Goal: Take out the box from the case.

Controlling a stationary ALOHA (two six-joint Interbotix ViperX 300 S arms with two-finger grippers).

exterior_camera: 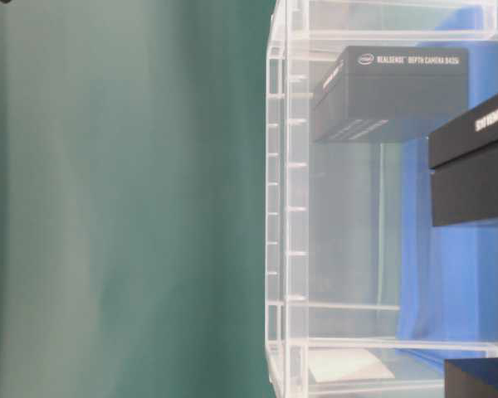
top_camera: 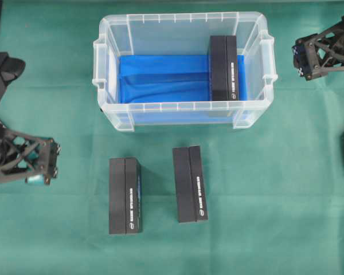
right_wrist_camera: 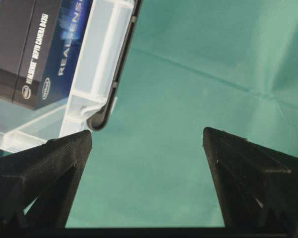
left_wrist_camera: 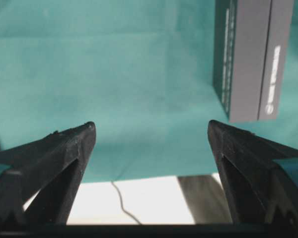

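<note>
One box (top_camera: 223, 67) inside case (top_camera: 183, 23), upright on blue lining (top_camera: 160, 77), against case's right wall. Two more boxes on desk (top_camera: 275, 217) in front of case: one (top_camera: 125, 195) toward left, other (top_camera: 190, 183) near middle. Left gripper (left_wrist_camera: 151, 131) left of case, jaws wide apart, empty. Right gripper (right_wrist_camera: 146, 136) right of case, jaws wide apart, empty.

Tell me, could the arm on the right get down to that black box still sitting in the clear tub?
Probably yes. The right gripper is open, just outside the case. The box stands against the near wall, nothing covering it. The tight gap to that wall could hinder a finger.
</note>
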